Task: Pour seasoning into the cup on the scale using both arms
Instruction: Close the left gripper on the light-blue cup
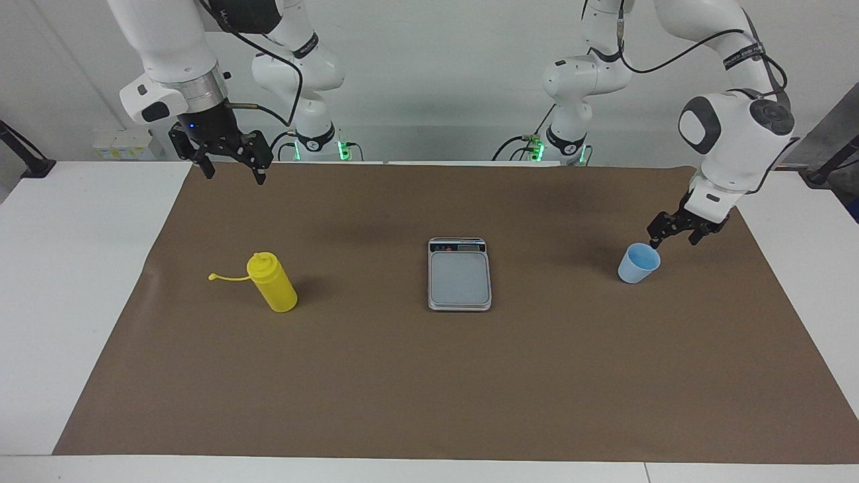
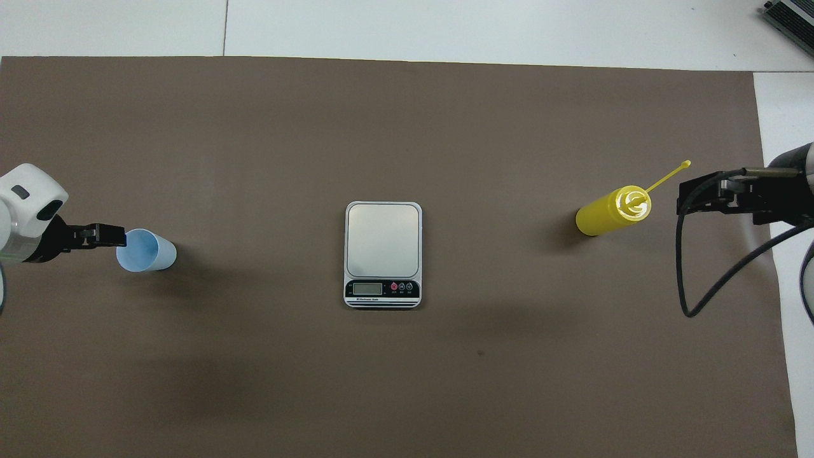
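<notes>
The yellow seasoning bottle (image 1: 272, 282) (image 2: 610, 213) stands upright on the brown mat toward the right arm's end, its cap strap sticking out sideways. The light blue cup (image 1: 639, 263) (image 2: 147, 251) stands upright on the mat toward the left arm's end. The silver-grey scale (image 1: 460, 275) (image 2: 383, 242) lies mid-mat between them, its plate bare. My left gripper (image 1: 673, 240) (image 2: 105, 235) is low and open, one fingertip at the cup's rim on the side toward the left arm's end. My right gripper (image 1: 233, 176) (image 2: 696, 191) is open and empty, raised beside the bottle.
The brown mat (image 1: 429, 376) covers most of the white table (image 1: 74, 268). A black cable (image 2: 712, 286) loops down from the right arm's wrist over the mat's edge.
</notes>
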`<state>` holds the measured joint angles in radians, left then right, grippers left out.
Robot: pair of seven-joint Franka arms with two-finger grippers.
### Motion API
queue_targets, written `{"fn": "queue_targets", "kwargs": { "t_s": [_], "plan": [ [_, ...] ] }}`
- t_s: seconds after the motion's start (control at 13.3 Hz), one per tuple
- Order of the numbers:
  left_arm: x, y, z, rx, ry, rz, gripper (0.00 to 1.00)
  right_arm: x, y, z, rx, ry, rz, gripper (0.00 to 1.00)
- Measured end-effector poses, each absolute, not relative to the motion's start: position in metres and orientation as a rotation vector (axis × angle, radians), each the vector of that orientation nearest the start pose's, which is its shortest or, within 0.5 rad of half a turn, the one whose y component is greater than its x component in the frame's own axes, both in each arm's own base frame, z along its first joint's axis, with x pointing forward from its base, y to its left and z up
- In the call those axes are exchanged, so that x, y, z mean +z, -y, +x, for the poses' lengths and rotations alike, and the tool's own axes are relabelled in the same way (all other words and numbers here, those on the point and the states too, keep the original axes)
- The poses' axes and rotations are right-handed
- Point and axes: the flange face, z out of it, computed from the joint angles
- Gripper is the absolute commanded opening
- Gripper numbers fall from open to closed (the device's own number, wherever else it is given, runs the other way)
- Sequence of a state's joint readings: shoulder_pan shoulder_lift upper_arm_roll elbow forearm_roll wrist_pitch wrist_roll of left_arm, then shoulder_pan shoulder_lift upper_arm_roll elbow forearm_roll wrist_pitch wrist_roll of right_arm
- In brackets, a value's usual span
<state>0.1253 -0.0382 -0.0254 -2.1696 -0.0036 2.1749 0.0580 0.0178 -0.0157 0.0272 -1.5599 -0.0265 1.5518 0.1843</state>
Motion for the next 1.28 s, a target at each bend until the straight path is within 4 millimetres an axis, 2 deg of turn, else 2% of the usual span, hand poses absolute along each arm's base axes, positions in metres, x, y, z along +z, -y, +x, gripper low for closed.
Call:
{"fn": "queue_targets", "kwargs": {
  "t_s": [0.53, 1.28],
  "plan": [
    [0.386, -0.06, 0.52, -0.111, 0.09, -3.134, 0.99, 0.637, -0.022, 0.548, -0.017, -0.222, -3.16, 1.0],
    [0.35, -0.058, 0.507, -0.114, 0.089, -3.134, 0.94, 0.637, -0.022, 0.548, -0.017, -0.222, -3.16, 1.0]
  ]
}}
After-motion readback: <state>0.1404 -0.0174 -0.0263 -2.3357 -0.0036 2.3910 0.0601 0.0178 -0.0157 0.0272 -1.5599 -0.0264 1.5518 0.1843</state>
